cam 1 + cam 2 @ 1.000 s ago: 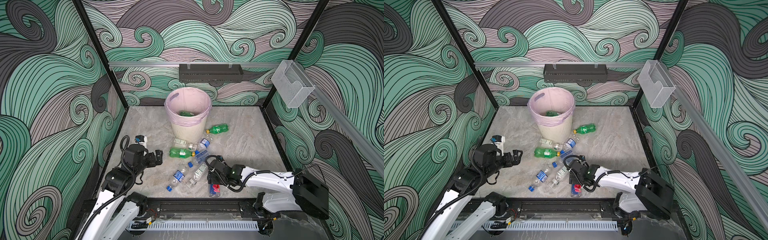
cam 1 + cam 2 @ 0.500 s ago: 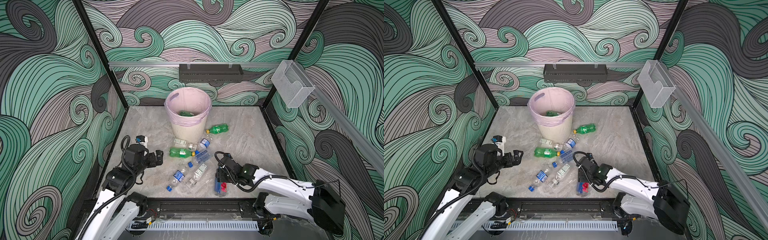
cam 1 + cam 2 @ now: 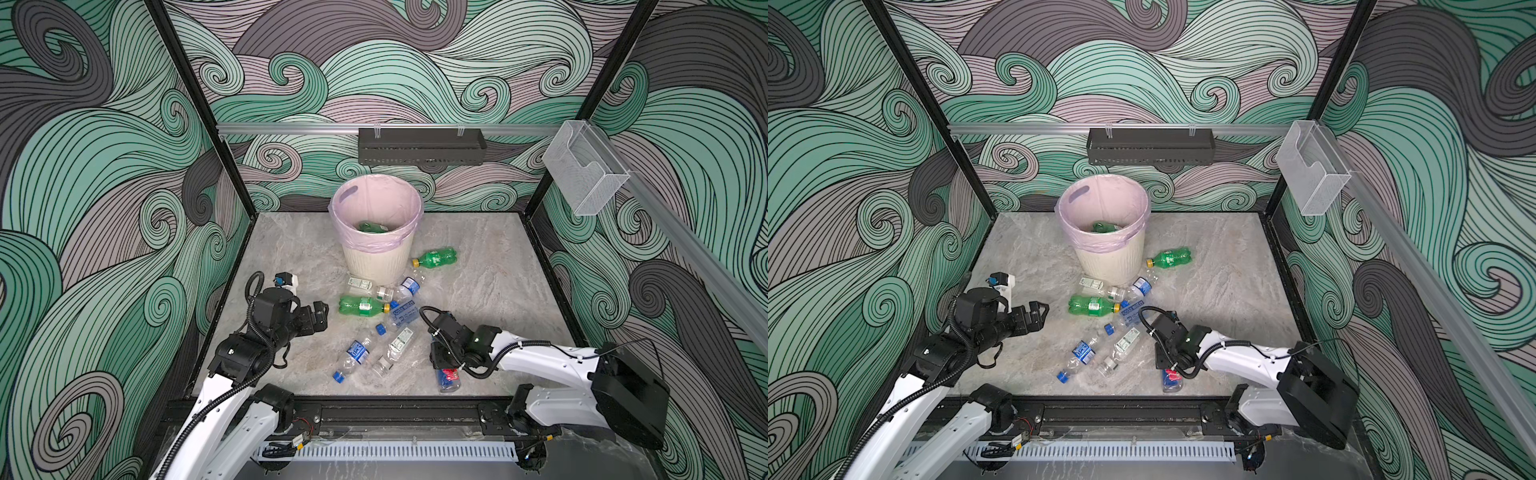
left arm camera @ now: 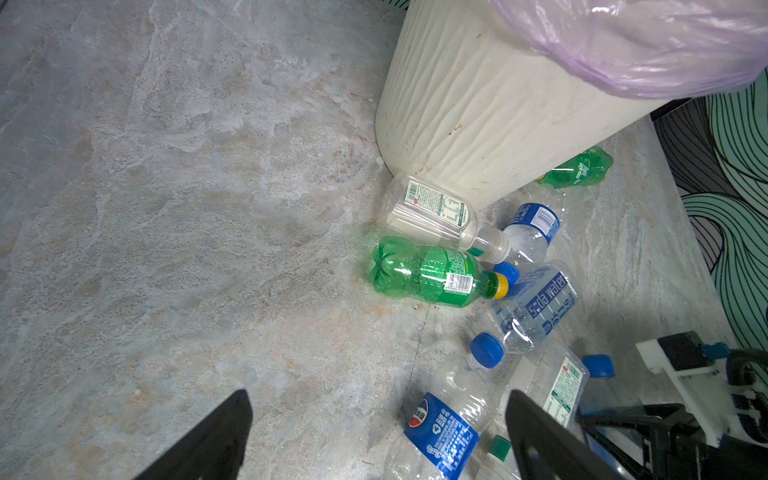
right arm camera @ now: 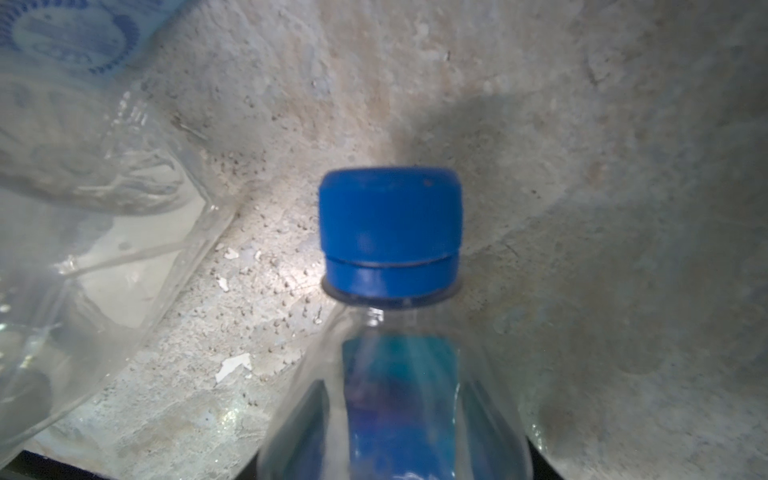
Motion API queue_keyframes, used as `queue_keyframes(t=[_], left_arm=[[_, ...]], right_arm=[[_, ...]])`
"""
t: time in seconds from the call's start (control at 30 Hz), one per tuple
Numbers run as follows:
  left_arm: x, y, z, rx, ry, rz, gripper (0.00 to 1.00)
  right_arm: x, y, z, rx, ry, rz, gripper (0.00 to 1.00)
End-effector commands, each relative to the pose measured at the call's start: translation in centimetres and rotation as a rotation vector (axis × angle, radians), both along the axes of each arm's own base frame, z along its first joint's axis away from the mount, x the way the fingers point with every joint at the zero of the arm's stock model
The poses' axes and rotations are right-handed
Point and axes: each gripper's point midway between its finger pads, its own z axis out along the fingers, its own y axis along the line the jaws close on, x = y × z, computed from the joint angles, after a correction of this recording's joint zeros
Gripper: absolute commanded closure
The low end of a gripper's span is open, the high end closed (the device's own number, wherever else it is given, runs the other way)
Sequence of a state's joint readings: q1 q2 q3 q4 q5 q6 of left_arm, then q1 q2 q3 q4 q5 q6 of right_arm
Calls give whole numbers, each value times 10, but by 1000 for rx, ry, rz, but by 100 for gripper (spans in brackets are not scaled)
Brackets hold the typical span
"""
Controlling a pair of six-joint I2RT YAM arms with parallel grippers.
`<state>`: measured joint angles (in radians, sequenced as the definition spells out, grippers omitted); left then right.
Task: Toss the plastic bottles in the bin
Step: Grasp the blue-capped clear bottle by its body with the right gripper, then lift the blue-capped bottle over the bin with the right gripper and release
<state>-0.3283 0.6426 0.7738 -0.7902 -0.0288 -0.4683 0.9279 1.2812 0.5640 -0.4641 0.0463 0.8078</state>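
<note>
Right gripper (image 3: 444, 365) is clamped on a blue-capped bottle (image 5: 390, 232) lying well in front of the bin (image 3: 376, 262). Left gripper (image 3: 321, 316) hovers front-left of the bin, jaws spread wide. Other bottles (image 3: 362, 306) lie scattered just before the bin; one green bottle (image 3: 372, 227) lies inside it.

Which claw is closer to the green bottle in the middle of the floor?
Left. The left gripper is open beside the green bottle; the right gripper is farther, toward the front, shut on a blue-capped bottle.
</note>
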Motion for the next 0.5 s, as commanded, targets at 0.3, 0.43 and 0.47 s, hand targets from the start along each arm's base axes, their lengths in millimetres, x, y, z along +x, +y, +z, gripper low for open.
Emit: queue_keyframes(t=[0.3, 0.43, 0.47], left_arm=[[-1, -7, -7, -49, 31, -6, 6], [0, -6, -8, -49, 36, 4, 5], [0, -6, -8, -49, 40, 5, 5]], right_arm=[[20, -20, 53, 12, -174, 21, 60], [31, -29, 61, 21, -203, 7, 62], [35, -30, 66, 27, -216, 8, 62]])
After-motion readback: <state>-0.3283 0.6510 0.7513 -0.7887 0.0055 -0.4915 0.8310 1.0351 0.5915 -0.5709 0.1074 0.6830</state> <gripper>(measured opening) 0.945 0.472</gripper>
